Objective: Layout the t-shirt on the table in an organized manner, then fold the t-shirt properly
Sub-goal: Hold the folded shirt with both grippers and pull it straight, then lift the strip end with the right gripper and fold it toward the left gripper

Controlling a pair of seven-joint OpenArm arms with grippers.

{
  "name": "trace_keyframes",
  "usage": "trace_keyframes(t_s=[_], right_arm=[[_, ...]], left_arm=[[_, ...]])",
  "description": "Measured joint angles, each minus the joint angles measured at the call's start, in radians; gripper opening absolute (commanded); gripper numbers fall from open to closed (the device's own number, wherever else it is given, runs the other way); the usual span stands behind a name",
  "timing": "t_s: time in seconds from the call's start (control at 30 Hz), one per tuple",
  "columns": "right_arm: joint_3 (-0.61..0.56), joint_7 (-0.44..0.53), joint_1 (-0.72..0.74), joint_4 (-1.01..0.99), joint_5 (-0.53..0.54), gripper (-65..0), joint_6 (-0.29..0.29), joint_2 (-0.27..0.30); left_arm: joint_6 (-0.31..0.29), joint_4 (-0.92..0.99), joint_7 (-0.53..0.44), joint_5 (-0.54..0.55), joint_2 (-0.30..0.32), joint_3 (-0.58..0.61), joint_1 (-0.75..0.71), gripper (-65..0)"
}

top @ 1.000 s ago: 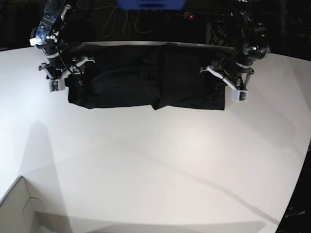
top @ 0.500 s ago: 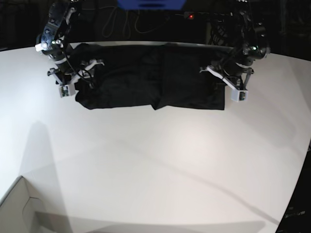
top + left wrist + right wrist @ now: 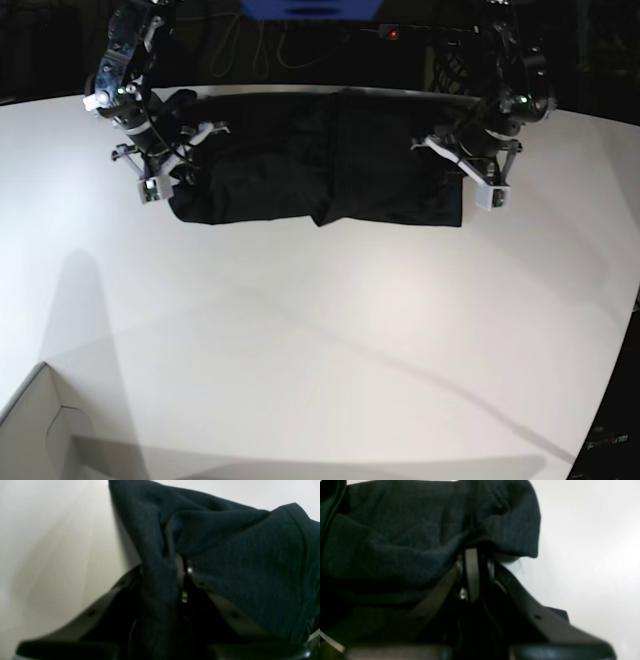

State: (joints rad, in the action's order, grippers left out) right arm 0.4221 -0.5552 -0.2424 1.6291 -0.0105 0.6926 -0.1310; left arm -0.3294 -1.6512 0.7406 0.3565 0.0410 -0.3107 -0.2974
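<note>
Two arms share one load: they hold the t-shirt up over the table as a long dark band along its far edge, its long axis running side to side between the grippers. The left gripper is clamped on the band's end on the base view's right, cloth bunched between its jaws. The right gripper sits at the opposite end, jaws together on a fold of fabric. Each arm is nearest its own end, so any spreading pull would likely run along that axis.
</note>
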Motion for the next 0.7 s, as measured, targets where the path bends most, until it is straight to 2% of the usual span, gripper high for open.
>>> trace_keyframes(t_s=[0.2, 0.33, 0.43, 0.53, 0.7], right_arm=[[0.001, -0.051, -0.013, 0.093, -0.030, -65.0, 0.002, -0.003], [-0.001, -0.047, -0.025, 0.184, -0.023, -65.0, 0.002, -0.003], [-0.003, -0.045, -0.030, 0.211, -0.020, -65.0, 0.003, -0.003], [-0.002, -0.047, -0.031, 0.213, -0.020, -65.0, 0.003, -0.003], [0.001, -0.047, -0.030, 0.213, -0.023, -65.0, 0.002, -0.015]], left_arm=[[0.000, 0.000, 0.004, 0.000, 0.000, 0.000, 0.008, -65.0], [0.000, 0.000, 0.005, 0.000, -0.002, 0.000, 0.010, -64.6], [0.000, -0.004, 0.009, 0.014, -0.003, 0.000, 0.009, -58.2], [0.000, -0.023, 0.010, 0.102, 0.011, 0.000, -0.002, -47.2], [0.000, -0.027, 0.011, 0.197, 0.069, 0.005, -0.009, -36.8]])
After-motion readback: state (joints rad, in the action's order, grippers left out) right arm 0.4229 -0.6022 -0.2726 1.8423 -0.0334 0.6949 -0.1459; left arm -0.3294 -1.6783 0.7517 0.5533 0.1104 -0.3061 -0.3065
